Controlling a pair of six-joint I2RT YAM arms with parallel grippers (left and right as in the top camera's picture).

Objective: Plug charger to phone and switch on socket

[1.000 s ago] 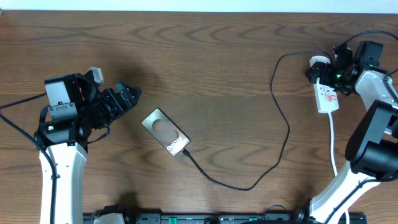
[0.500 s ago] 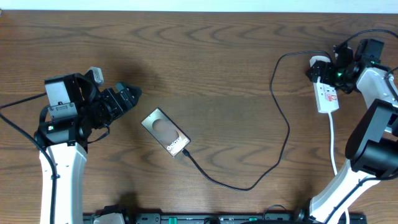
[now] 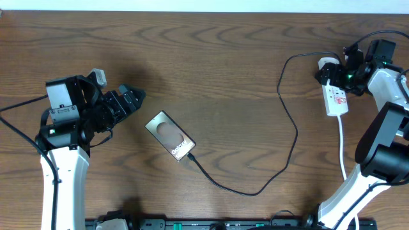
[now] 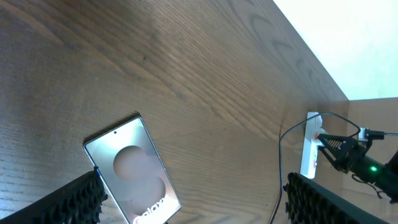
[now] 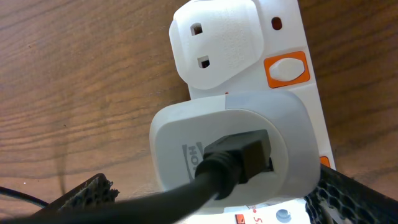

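Table (image 3: 217,64): dark brown wood with wavy grain and darker streaks.

Phone (image 3: 169,135): glossy face that reads silver-grey under the light. It has a dull oval reflection at centre and white lettering near one end.

Charger (image 3: 296,131): black cable along its whole length, with a black plug body where it enters the adapter.

Socket (image 3: 337,101): white strip with small red marks in the overhead view. Close up, the switch (image 5: 286,68) is orange-framed with a white centre.

Adapter (image 5: 230,140): pale grey-white with grey embossed lettering.

Strip cord (image 3: 342,153): white.

Left gripper (image 3: 134,99): black. The pads (image 4: 65,202) are black with fine cross-hatched knurling.

Left arm (image 3: 64,176): white link, black housing above.

Right arm (image 3: 386,144): black and white sections, with a green light near the wrist.
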